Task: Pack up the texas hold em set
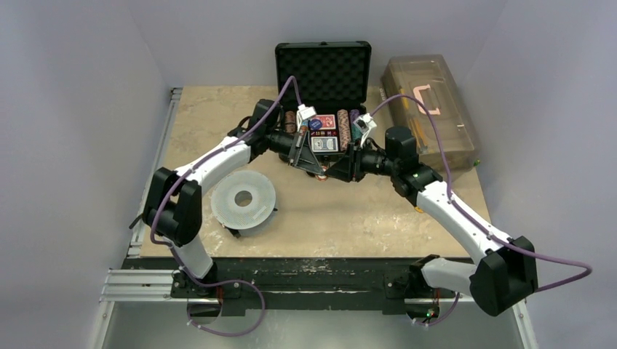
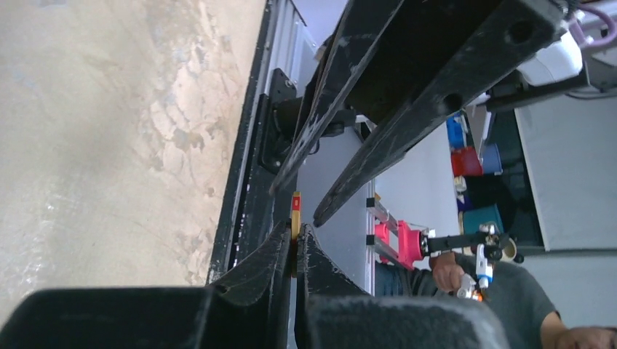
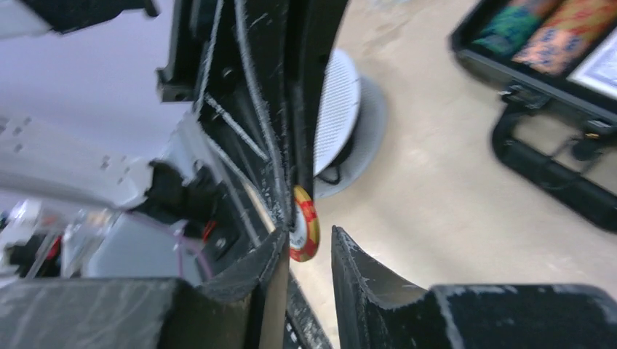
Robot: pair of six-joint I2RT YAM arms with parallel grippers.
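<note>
The black briefcase (image 1: 324, 94) stands open at the back of the table, its foam-lined lid upright. Rows of chips (image 1: 343, 129) and one red and one blue card deck (image 1: 325, 121) lie in it. Both grippers meet just in front of it. My left gripper (image 2: 296, 229) is shut on a yellow-and-red poker chip (image 2: 295, 211), held edge-on above the table. My right gripper (image 3: 309, 240) is open, its fingers either side of that chip (image 3: 305, 231), which lies close to one finger. The case's front edge and handle (image 3: 542, 171) show in the right wrist view.
A large grey-white disc (image 1: 243, 198) with a centre hole lies at front left, also in the right wrist view (image 3: 342, 109). A translucent brown toolbox (image 1: 429, 109) sits at back right. The table's black near edge (image 2: 247, 182) is below the grippers.
</note>
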